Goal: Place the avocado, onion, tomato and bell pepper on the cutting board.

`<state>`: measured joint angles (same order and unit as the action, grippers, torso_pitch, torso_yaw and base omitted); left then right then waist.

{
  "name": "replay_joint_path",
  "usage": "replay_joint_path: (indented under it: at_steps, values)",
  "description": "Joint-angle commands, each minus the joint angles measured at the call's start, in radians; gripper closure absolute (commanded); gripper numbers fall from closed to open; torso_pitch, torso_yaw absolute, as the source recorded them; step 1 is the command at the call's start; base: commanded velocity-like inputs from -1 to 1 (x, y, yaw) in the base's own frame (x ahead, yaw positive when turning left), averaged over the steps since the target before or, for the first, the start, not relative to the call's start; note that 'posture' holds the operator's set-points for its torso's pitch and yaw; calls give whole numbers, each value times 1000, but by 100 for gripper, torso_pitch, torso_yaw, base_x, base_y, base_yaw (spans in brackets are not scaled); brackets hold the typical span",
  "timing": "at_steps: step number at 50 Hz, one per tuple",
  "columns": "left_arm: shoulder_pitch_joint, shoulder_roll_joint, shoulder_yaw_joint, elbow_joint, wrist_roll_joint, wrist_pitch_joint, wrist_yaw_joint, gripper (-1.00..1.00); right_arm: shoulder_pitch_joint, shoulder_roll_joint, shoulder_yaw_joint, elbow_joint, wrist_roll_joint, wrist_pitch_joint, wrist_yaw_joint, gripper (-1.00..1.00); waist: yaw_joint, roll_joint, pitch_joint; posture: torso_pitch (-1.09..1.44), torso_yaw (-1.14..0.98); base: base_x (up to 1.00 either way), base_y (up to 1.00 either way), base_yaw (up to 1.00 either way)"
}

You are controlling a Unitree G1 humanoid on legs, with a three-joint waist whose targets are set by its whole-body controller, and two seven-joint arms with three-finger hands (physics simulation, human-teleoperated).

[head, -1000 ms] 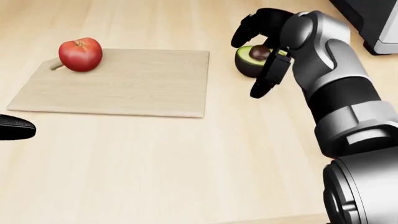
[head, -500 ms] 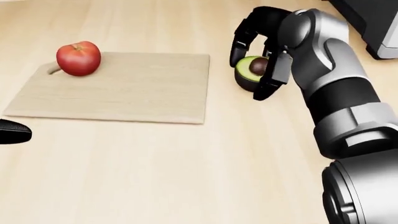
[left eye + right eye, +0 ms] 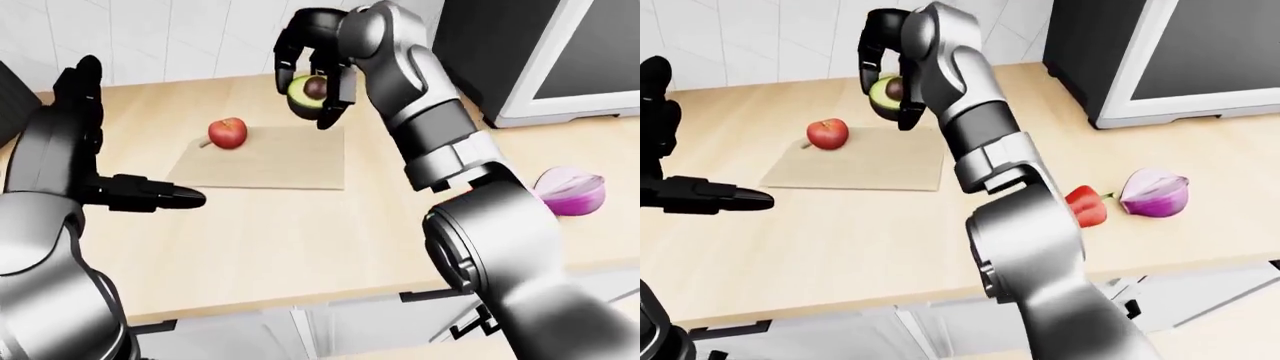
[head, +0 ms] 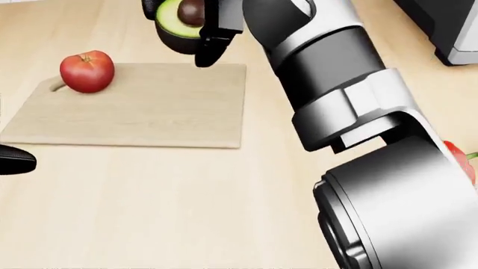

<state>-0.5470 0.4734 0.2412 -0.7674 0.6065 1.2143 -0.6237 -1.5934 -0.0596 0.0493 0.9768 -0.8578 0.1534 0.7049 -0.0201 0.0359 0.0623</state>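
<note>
Closest to the camera, lower right of the right-eye view, the halved onion (image 3: pixel 1155 193) and the red bell pepper (image 3: pixel 1086 207) sit side by side on the bench (image 3: pixel 860 232), well apart from the cutting board (image 3: pixel 265 159), so both look like they have yet to be moved. At the left edge of the left-eye view the left hand (image 3: pixel 140 193) hangs over the bench with its fingers stretched out flat, holding nothing. Further up, the tomato (image 3: pixel 228 133) already sits on the board's upper left corner. Furthest away, near the top of the frame, the right hand (image 3: pixel 312 79) has the avocado (image 3: pixel 307 94) lifted off the bench, above the board's upper right edge. Its dark fingers (image 3: pixel 336 97) curl round the half from both sides, cut face and pit showing between them, so it's a closed grip on the fruit. My worry is that the thing is rounded and smooth and the fingers only pinch its sides, so a quick swing or an early release could let it slip. It's also hanging right at the edge, so letting go here could drop it half off the board or send it rolling onto the bench. And if it comes too far left, it could bump the tomato.
</note>
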Motion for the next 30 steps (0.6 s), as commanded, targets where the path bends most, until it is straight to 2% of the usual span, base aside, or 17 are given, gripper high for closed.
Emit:
replay_joint_path:
  at_steps: [1, 8, 22, 27, 30]
  values:
    - [-22, 19, 19, -33, 16, -12, 3, -100, -48, 4, -8, -12, 22, -24, -47, 83, -2, 11, -29, 0, 0, 0, 0, 0]
    - [-54, -10, 58, -49, -12, 40, 29, -100, -36, 34, 5, 30, 43, -42, -72, 84, 0, 13, -29, 0, 1, 0, 0, 0]
    - [-35, 32, 54, -54, -60, 61, 58, -100, -32, 45, 9, 62, 56, -45, -92, 84, 31, 17, -30, 0, 8, 0, 0, 0]
    - [-37, 39, 50, -48, -65, 60, 72, -100, -46, 46, -2, 99, 71, -63, -156, 84, 45, 19, -33, 0, 11, 0, 0, 0]
    - [-30, 41, 49, -52, -68, 60, 74, -100, -36, 58, 2, 122, 79, -124, -218, 84, 55, 20, -34, 0, 12, 0, 0, 0]
